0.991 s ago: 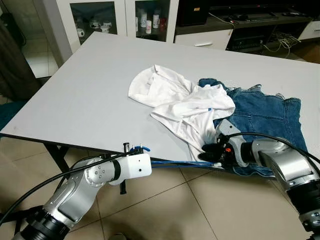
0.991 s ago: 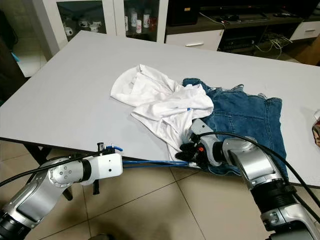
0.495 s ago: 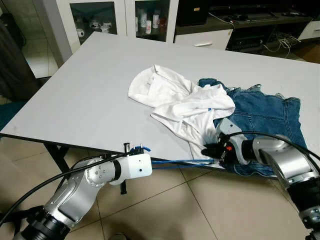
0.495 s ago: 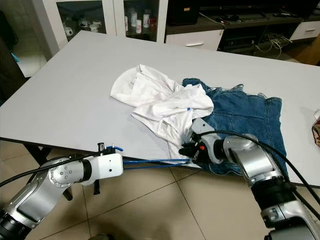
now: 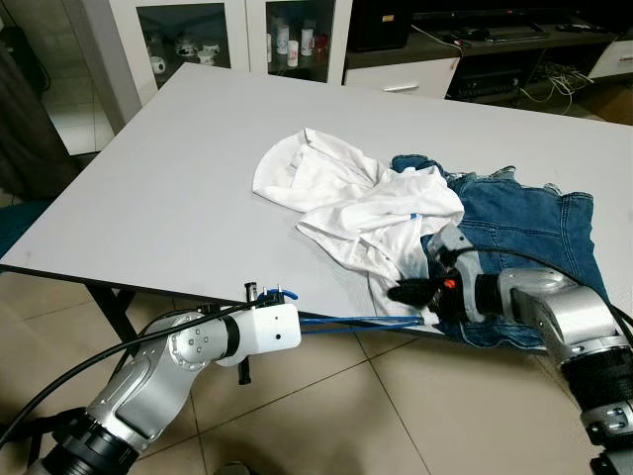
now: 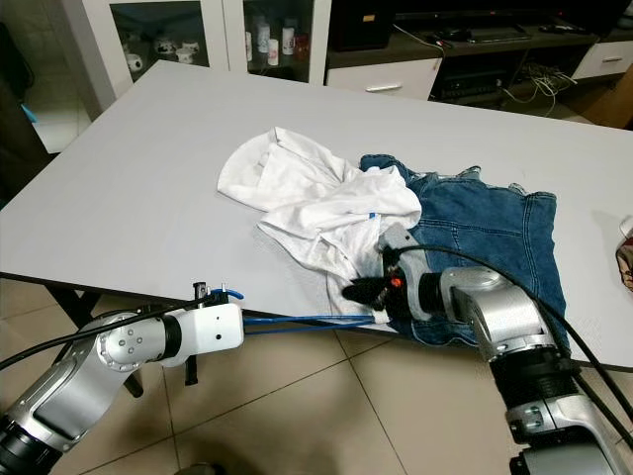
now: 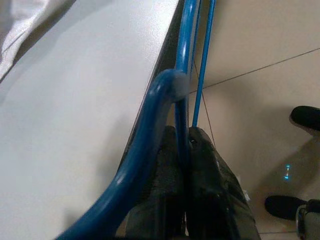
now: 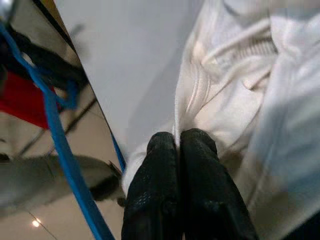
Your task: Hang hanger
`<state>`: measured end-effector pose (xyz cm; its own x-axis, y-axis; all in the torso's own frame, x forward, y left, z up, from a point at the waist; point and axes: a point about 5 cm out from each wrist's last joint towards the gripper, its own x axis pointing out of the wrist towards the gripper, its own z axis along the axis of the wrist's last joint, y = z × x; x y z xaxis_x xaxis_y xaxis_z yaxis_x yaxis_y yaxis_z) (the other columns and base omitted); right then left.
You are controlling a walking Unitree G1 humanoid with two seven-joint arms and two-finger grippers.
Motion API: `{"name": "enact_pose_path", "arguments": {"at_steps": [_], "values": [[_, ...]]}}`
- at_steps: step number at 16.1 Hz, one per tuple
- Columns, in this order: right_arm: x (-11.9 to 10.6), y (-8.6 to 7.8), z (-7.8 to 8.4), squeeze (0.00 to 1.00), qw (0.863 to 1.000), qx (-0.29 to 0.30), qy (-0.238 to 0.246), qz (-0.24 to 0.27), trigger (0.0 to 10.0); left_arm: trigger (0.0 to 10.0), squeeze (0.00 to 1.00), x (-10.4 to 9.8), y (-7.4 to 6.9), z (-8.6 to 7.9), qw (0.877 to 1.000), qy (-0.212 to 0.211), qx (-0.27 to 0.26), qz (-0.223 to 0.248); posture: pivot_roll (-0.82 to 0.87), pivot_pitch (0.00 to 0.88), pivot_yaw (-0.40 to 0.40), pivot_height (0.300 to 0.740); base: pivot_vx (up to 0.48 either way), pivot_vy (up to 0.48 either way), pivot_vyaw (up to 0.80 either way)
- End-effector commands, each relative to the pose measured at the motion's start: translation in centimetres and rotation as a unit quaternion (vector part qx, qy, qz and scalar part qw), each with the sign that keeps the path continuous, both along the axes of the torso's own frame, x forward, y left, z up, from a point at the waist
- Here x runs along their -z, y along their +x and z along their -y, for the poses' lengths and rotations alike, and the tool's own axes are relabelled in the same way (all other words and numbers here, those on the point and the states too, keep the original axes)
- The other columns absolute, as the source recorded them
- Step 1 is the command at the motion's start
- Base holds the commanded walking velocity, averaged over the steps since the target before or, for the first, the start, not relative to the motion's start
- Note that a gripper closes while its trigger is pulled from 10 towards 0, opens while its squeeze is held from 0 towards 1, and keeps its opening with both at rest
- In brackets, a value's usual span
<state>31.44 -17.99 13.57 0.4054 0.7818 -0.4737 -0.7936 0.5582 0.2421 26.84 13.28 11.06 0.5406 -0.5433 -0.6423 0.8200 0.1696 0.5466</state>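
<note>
Blue thin wire hanger point(image 5: 361, 321) — light, stiff, slippery; left gripper point(image 7: 184, 150) clamped on it, right gripper point(image 8: 178, 145) pinching soft white shirt point(image 5: 366, 213) hem.

Grey worktop point(image 5: 178, 168) stands on beige tiled floor point(image 5: 326, 416). Glass-fronted white cabinet point(image 5: 227, 35) at 11 o'clock; dark media unit point(image 5: 514, 49) at 1 o'clock.

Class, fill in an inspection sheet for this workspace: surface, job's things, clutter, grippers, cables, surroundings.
Surface: grey table, mostly bare.
Job's things: blue hanger at the table's near edge; white shirt crumpled on the table.
Clutter: denim garment partly under the shirt.
Grippers: left gripper shut on the hanger; right gripper shut on the shirt's edge.
Cables: black cables along both arms.
Surroundings: glass cabinet, tiled floor.
</note>
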Motion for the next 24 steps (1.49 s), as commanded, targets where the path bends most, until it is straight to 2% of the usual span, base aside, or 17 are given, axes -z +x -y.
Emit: {"name": "enact_pose_path", "arguments": {"at_steps": [1,5,10,12,15,17,18,19,20,21,22,23,24], "values": [[-1.1,0.2,-0.2,0.0,0.999,0.007,0.036,0.0,0.0,10.0,0.0,-0.5,-0.1,0.4,1.0,-0.005,0.012,0.012,0.11,0.111,-0.063,0.74,0.0,0.0,0.0],[-2.3,0.5,-1.1,0.0,0.993,0.026,0.112,-0.017,0.0,10.0,0.0,-0.5,0.0,0.4,1.0,-0.004,0.013,0.013,0.11,0.111,-0.062,0.74,0.0,0.0,0.0],[-5.3,1.3,-2.3,0.0,0.978,0.046,0.203,-0.019,0.0,10.0,0.0,-0.6,0.1,0.5,1.0,-0.004,0.014,0.015,0.11,0.108,-0.063,0.74,0.0,0.0,0.0],[-5.3,1.7,-2.9,0.0,0.977,0.055,0.205,-0.02,0.0,10.0,0.0,-0.6,0.1,0.7,1.0,-0.006,0.015,0.014,0.1,0.108,-0.065,0.74,0.0,0.0,0.0],[-3.7,3.3,-3.4,0.0,0.973,0.131,0.189,-0.024,0.0,10.0,0.0,-0.6,0.2,1.0,1.0,-0.01,0.016,0.015,0.1,0.107,-0.069,0.74,0.0,0.0,0.0],[-3.4,3.8,-3.5,0.0,0.971,0.155,0.182,-0.017,0.0,10.0,0.0,-0.7,0.2,1.1,1.0,-0.011,0.017,0.016,0.1,0.106,-0.07,0.74,0.0,0.0,0.0],[-4.0,6.5,-1.9,0.0,0.942,0.289,0.163,0.05,0.0,10.0,0.0,-0.6,0.2,1.1,1.0,-0.013,0.013,0.016,0.1,0.1,-0.074,0.74,0.0,0.0,0.0],[-4.7,7.5,-0.6,0.0,0.917,0.355,0.166,0.071,0.0,10.0,0.0,-0.5,0.2,1.1,1.0,-0.015,0.011,0.015,0.11,0.097,-0.076,0.74,0.0,0.0,0.0],[-5.1,8.0,0.4,0.0,0.9,0.4,0.149,0.09,0.0,10.0,0.0,-0.5,0.1,1.2,1.0,-0.02,0.009,0.014,0.11,0.095,-0.078,0.74,0.0,0.0,0.0],[-5.0,8.3,1.3,0.0,0.886,0.436,0.122,0.104,0.0,10.0,0.0,-0.4,0.1,1.4,1.0,-0.024,0.006,0.013,0.11,0.092,-0.08,0.74,0.0,0.0,0.0],[-4.6,8.2,1.5,0.0,0.889,0.436,0.084,0.115,0.0,10.0,0.0,-0.4,0.1,1.5,0.999,-0.03,0.003,0.012,0.11,0.089,-0.084,0.74,0.0,0.0,0.0],[-2.8,7.7,0.9,0.0,0.914,0.383,-0.018,0.128,6.0,10.0,0.0,-0.3,-0.1,1.8,0.999,-0.048,-0.006,0.005,0.11,0.088,-0.086,0.74,0.0,0.0,0.0],[-1.3,7.2,0.3,0.0,0.93,0.334,-0.073,0.137,10.0,10.0,0.0,-0.3,-0.2,2.0,0.997,-0.073,-0.019,-0.004,0.11,0.088,-0.088,0.74,0.0,0.0,0.0]]}}
